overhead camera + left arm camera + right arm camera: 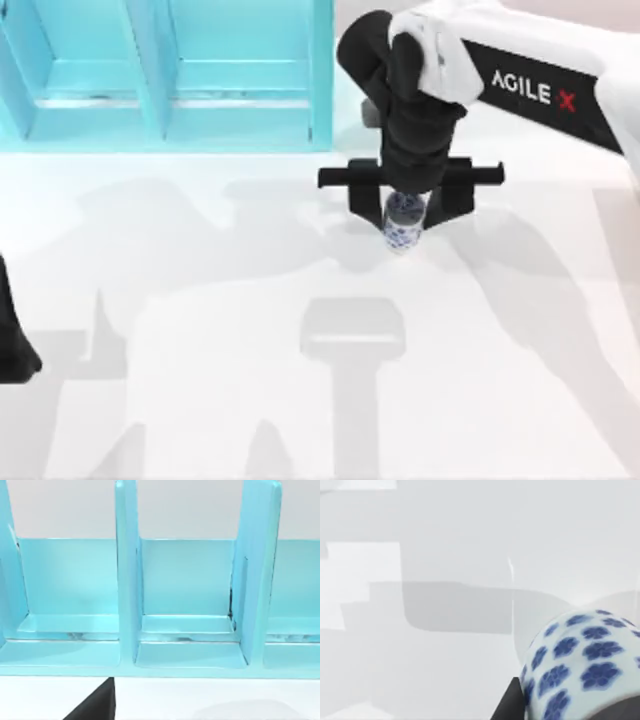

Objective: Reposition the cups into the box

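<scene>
Top view: right gripper [404,215] has its fingers narrowed onto the patterned cup [404,222], cup hanging below the palm, pinched from both sides. It sits just off the box's [240,130] right front corner, out over bare table [200,400]. Whether the cup is clear of the surface I can't tell from above; its shadow sits close under it.

Right wrist view agrees: cup [580,665] right up against the camera, blue flowers on white, a dark finger [509,705] along one side. Grip looks off the cup's middle there, so I judge slip or tilt is the risk.

Step in hand, as I read it: carry to the box. To do it well:
- lift straight before any sideways move, so the cup base clears the front lip
- come in from the right, over the end wall [322,70], then line up between dividers, not over one
- keep the wrist level; no fast swings with a smooth round cup
- lower until the base is near the compartment floor, then let go

Left wrist view faces the box [180,660] front on: upright dividers, compartments I can see are vacant. Left arm [15,340] is parked at the table's left edge; fingers can't tell.

Plain blue cup: nothing to report.
</scene>
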`<state>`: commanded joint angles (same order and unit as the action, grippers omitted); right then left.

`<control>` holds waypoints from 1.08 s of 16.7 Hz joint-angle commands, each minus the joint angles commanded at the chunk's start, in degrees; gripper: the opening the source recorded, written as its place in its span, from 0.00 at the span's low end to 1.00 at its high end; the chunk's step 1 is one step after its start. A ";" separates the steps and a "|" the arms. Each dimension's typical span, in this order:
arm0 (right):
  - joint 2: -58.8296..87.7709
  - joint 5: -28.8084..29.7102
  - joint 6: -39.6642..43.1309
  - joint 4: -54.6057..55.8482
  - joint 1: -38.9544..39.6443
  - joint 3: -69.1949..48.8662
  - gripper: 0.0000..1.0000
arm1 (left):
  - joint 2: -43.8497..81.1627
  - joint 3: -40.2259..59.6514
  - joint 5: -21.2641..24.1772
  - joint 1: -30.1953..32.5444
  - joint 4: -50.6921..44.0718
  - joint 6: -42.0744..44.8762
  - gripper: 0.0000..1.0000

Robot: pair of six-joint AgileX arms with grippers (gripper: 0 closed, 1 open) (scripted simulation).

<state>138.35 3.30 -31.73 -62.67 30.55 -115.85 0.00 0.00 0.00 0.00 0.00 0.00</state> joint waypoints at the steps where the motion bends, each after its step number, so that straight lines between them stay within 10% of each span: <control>1: 0.00 0.00 0.00 0.00 0.00 0.00 0.10 | 0.00 0.00 0.00 0.00 0.00 0.00 1.00; 18: -10.92 -0.87 8.46 -9.76 -8.44 0.35 0.00 | 0.00 0.00 0.00 0.00 0.00 0.00 1.00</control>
<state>127.43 2.43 -23.27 -72.43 22.11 -115.50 0.00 0.00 0.00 0.00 0.00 0.00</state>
